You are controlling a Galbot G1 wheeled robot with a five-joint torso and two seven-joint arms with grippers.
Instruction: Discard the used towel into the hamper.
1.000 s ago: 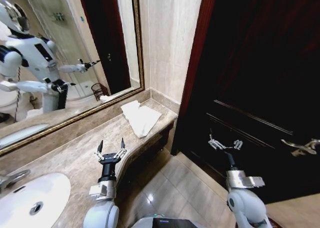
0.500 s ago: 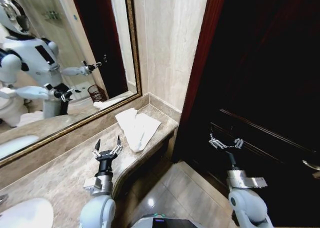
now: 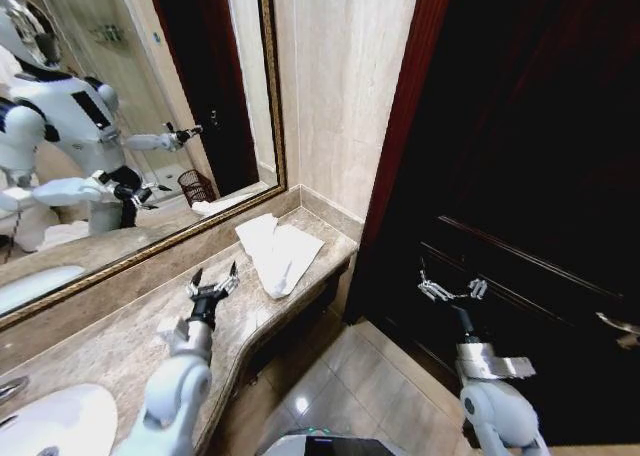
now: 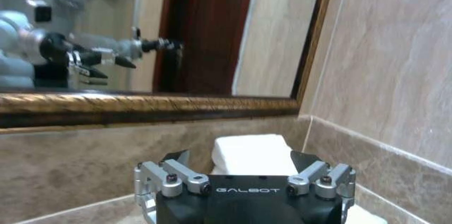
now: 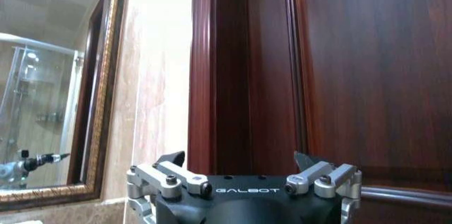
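A white towel (image 3: 278,253) lies crumpled on the marble tabletop (image 3: 120,331) near its far corner, below the gold-framed mirror (image 3: 130,106), and the hamper (image 3: 196,185) appears as a reflection in that mirror. The left hand (image 3: 212,282) hovers over the tabletop just short of the towel, fingers spread and empty. The right hand (image 3: 449,289) hangs open and empty before the dark wooden door (image 3: 530,176), well apart from the towel.

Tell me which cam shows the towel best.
Head view: the whole white towel lies on the counter ahead of the open left gripper. Left wrist view catches only its top, behind the gripper body.
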